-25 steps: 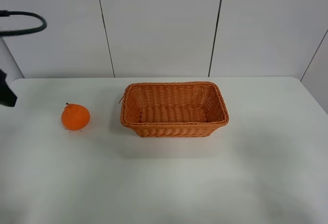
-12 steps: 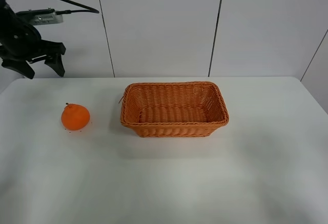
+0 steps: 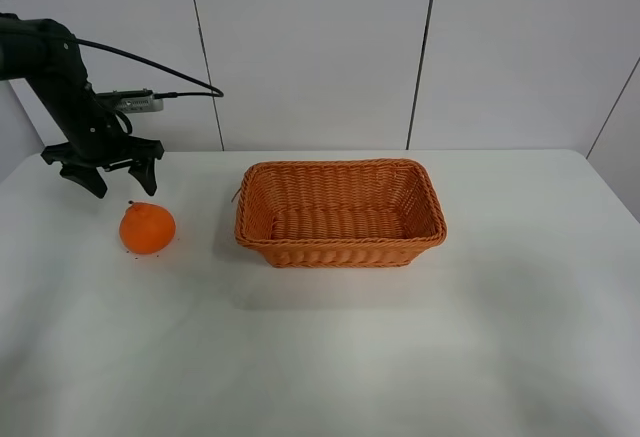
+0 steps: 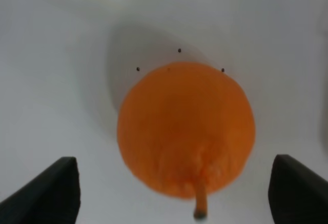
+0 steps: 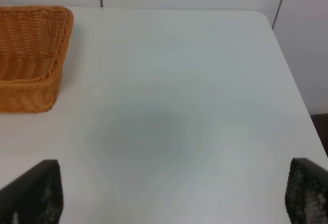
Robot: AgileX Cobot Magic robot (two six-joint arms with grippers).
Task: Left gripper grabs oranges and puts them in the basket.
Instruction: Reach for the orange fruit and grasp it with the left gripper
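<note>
The orange [image 3: 147, 227] sits on the white table [image 3: 330, 347], left of the wicker basket [image 3: 340, 213]. My left gripper [image 3: 104, 175] hangs open just above and behind the orange, prongs splayed, holding nothing. In the left wrist view the orange [image 4: 185, 128] fills the middle with its stem towards the camera, and the two fingertips [image 4: 43, 190] stand wide on either side of it. The basket is empty. My right gripper is not in the exterior view; its wrist view shows two fingertips [image 5: 32, 192] far apart over bare table, with the basket's corner [image 5: 31, 55] to one side.
A black cable [image 3: 160, 65] trails from the left arm towards the wall. White wall panels stand behind the table. The table's right edge [image 5: 292, 80] shows in the right wrist view.
My left arm has come in from the far left and dropped down towards the orange, now hovering just above it. The orange and basket have not moved.
</note>
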